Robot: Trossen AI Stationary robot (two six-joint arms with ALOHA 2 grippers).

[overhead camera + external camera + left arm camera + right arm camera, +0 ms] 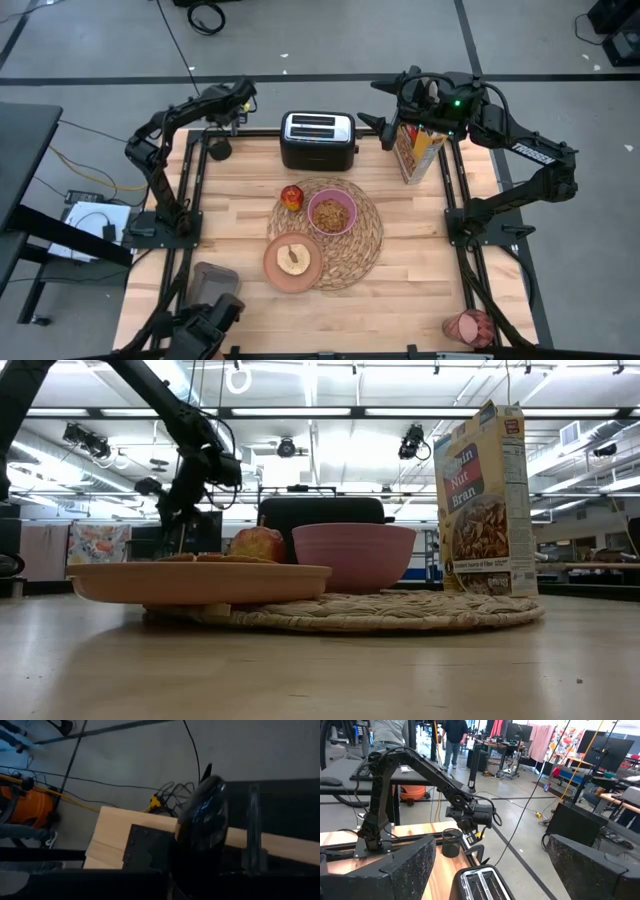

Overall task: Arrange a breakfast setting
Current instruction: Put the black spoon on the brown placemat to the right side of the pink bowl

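The black toaster [318, 140] is standing at twelve o'clock from the woven placemat [352, 255], just beyond its rim. The yellow cereal box [420, 152] is standing upright at two o'clock. Seen level across the surface [420, 270], the box is rising beside the bowl and the toaster is showing dark behind it. A dark cup [220, 150] is sitting at the surface's ten o'clock corner.

The pink bowl [333, 213] is sitting on the mat, a little toward twelve o'clock, and it is holding brown cereal. The salmon-brown plate [293, 262] is overlapping the mat's seven o'clock edge and carrying a pale piece of food. The red apple [292, 197] is resting at the mat's ten o'clock edge, just beside the bowl. The pink tumbler [468, 327] is lying well apart at four o'clock, by the surface's near right corner.

My right gripper [385, 125] is hovering between toaster and cereal box, spread wide and holding nothing. My left gripper [225, 122] is hanging over the dark cup; it is nearly closed.
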